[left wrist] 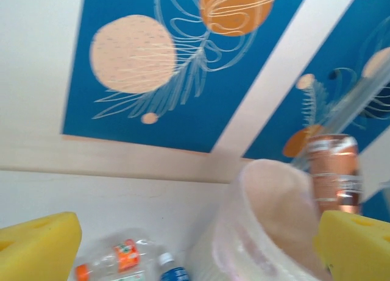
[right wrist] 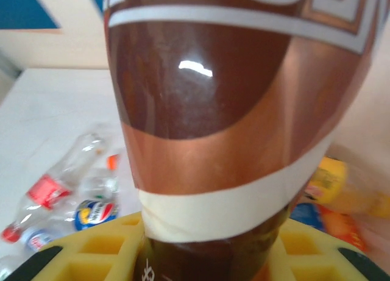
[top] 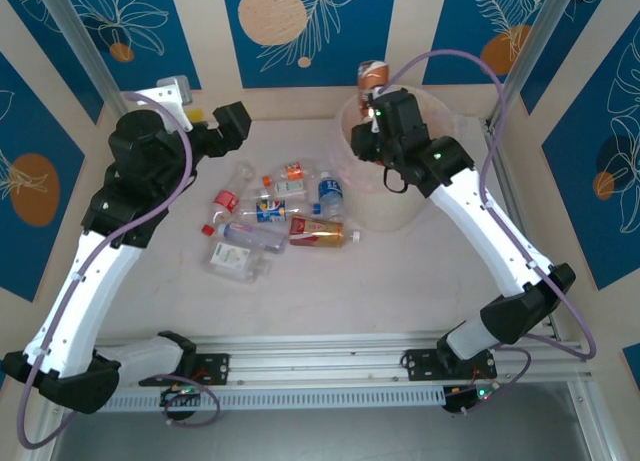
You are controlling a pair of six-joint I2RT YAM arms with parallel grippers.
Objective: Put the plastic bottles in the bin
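Brown-labelled bottle [right wrist: 231, 110] right up against the right wrist lens, pinched between the yellow foam pads of the right pincer [right wrist: 213, 256]. The pads are pressed onto its lower body and the bottle is upside down. From the top view it sits over the far-left rim of the bin [top: 395, 213], above the liner, not dropped in.

Left pincer [left wrist: 195, 250] is spread wide with nothing between the pads. It is raised over the far-left part of the counter [top: 400, 281] and faces the bin.

Surface: pale off-white counter, matte, with an aluminium rail [top: 330, 366] along the near edge where both arm bases bolt on. Room: cream walls with blue panels [top: 300, 26] carrying peach discs and white leaf line art, and slanted metal posts [top: 85, 41] at the far corners.

Loose bottles [top: 275, 216] lie in a heap mid-counter, just left of the bin, all on their sides: red label at the left edge, orange and blue labels on the far side, an amber one nearest the bin, a clear one nearest the arms.

Obstructions: the right forearm crosses over the bin mouth. Something yellow-orange shows blurred beyond the held bottle in the right wrist view — can't tell what.
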